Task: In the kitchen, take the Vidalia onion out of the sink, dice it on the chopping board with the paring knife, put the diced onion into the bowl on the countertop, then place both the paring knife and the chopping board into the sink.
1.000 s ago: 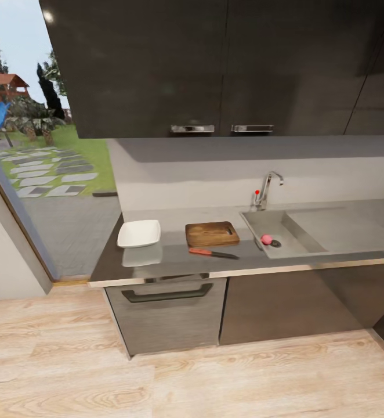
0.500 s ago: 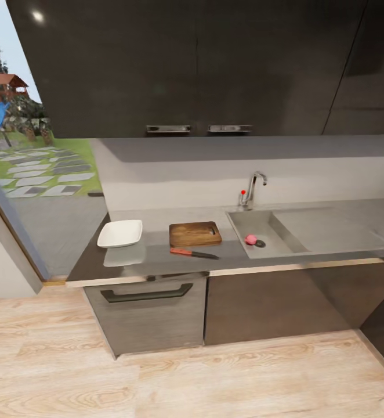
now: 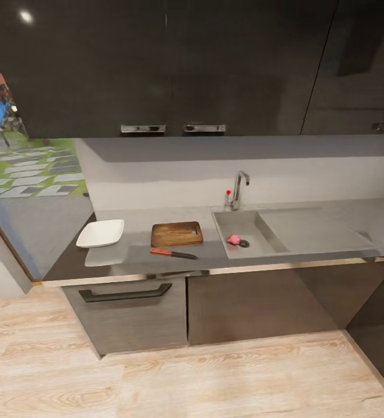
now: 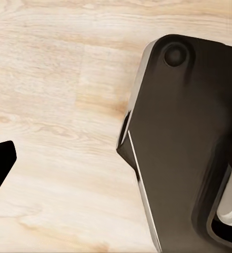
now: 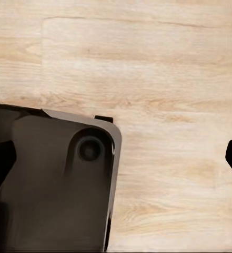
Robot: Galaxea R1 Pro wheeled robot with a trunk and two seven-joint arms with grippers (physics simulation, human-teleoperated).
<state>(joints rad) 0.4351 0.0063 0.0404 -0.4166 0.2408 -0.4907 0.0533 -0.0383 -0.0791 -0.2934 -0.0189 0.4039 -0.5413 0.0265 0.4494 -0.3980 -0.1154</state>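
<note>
Head view: you face a kitchen run with a reflective grey countertop [image 3: 128,255] over dark grey cabinets [image 3: 244,307], dark wall cupboards [image 3: 174,64] above, and pale wood floor [image 3: 186,383] in front. At the left edge a window gives onto a garden [image 3: 26,174] with stepping stones.

On the worktop, from left to right, you have the white square bowl [image 3: 100,233], the chopping board [image 3: 177,234], then the sink [image 3: 256,247] with its chrome tap [image 3: 237,188] at the back edge. The Vidalia onion [image 3: 234,239] lies in the basin, just beside the round drain. The board's long side runs along the counter, with its handle slot toward the sink. The paring knife [image 3: 173,253] lies on the counter just in front of the board, parallel to it, orange-red handle toward the bowl and dark blade pointing toward the sink.

Your wrist views look down on the wood floor instead. The left wrist view shows a dark body part of the robot [image 4: 192,142] over the planks; the right wrist view shows a similar dark part [image 5: 50,182]. You cannot tell from either whether the grippers are open or closed.
</note>
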